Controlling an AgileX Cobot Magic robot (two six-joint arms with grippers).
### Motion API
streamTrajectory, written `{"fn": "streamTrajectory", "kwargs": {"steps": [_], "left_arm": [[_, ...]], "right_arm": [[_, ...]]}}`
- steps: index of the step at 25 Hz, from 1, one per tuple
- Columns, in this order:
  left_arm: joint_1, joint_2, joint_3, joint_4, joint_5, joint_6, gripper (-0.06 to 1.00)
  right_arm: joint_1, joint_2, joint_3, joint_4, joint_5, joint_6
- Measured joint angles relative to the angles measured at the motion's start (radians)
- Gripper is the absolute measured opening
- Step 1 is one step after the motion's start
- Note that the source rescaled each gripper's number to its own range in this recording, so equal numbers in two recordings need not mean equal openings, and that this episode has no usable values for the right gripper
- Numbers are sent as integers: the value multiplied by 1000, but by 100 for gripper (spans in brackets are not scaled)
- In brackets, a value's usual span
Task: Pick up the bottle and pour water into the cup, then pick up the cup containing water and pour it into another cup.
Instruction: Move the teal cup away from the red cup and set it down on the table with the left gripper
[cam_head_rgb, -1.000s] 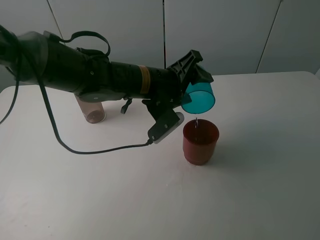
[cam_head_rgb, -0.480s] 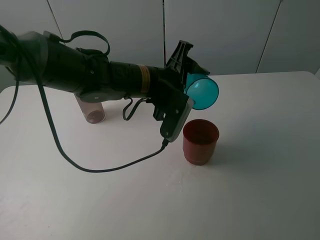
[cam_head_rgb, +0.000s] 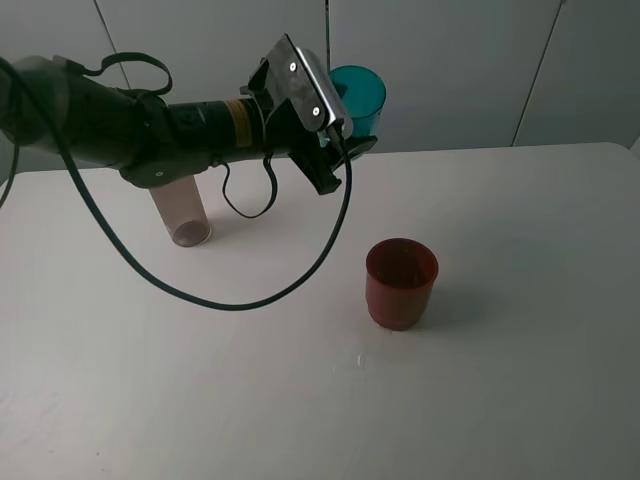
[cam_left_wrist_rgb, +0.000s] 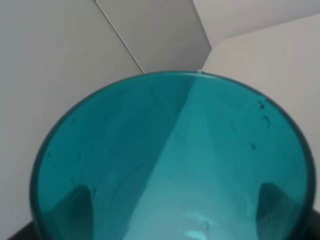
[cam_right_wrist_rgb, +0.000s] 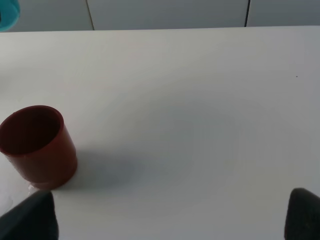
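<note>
My left gripper (cam_head_rgb: 348, 108) is shut on the teal cup (cam_head_rgb: 358, 98) and holds it upright, high above the table's far side, up and to the left of the red cup (cam_head_rgb: 401, 283). In the left wrist view the teal cup (cam_left_wrist_rgb: 170, 160) fills the frame, and the fingers (cam_left_wrist_rgb: 79, 202) show darkly through its wall. The red cup stands upright on the table and also shows in the right wrist view (cam_right_wrist_rgb: 37, 147). The bottle (cam_head_rgb: 181, 213) stands at the left behind my left arm, its top hidden. My right gripper (cam_right_wrist_rgb: 170, 222) is open and empty, to one side of the red cup.
A black cable (cam_head_rgb: 240, 300) hangs from my left arm and loops over the white table (cam_head_rgb: 520, 380) to the left of the red cup. A small wet spot (cam_head_rgb: 360, 358) lies in front of the red cup. A white wall stands behind.
The left gripper has turned the teal cup from tipped over the red cup back to upright, and has lifted it up and away to the back left. The red cup has not moved.
</note>
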Motion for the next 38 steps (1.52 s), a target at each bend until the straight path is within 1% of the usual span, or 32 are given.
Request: {"fn": "streamTrajectory", "kwargs": {"steps": [3,8,10,15,19,24,32,36,38], "left_arm": [[17,74,-1,-40,-50,-44,30],[40,197,-1,-121,-78,-58,30],[48,231,-1,-136,-110,-58,30],[67,289,-24,-143,-175,-60,30],[76,342,-32,-143,-203,-60,30],[89,380,-32,-120,-242,-73,30],[99,387,-36,-103,-231,-77,30],[106,398,-40,-103,-244,-78,30],[106,398,-40,-88,-244,-80,30]], "right_arm": [[0,0,0,0,0,0],[0,0,0,0,0,0],[0,0,0,0,0,0],[0,0,0,0,0,0],[0,0,0,0,0,0],[0,0,0,0,0,0],[0,0,0,0,0,0],[0,0,0,0,0,0],[0,0,0,0,0,0]]}}
